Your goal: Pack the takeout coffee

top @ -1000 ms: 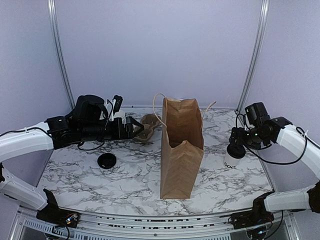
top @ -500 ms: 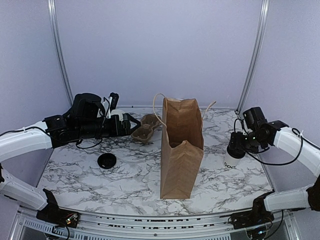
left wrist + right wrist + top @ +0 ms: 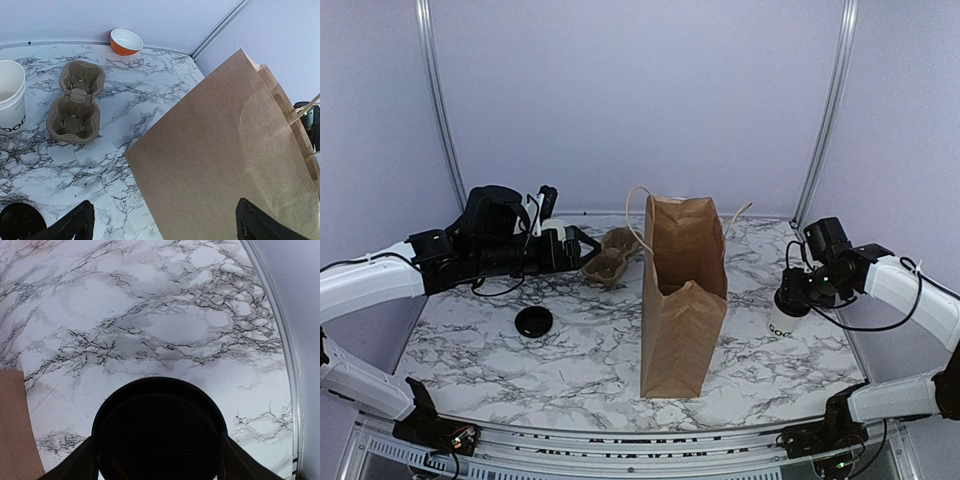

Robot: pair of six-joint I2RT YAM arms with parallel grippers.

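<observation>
Popping the lid [image 3: 159, 420] is being risked: directly under the right gripper [image 3: 157, 465], the takeout coffee [image 3: 782, 320] is being flanked only at its lid; clamping cannot be told.

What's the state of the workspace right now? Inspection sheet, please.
Surface: marble-pattern table.
Job's things: cup lidded, standing at right; bag upright, open, centre.
Clutter: tray, lidless cup, loose lid, orange bowl.
Pincers: left pincer open, empty; right pincer straddles the cup's lid, grip unclear.
Cables: black leads hang along both arms.
Surroundings: lilac walls, metal posts.
</observation>
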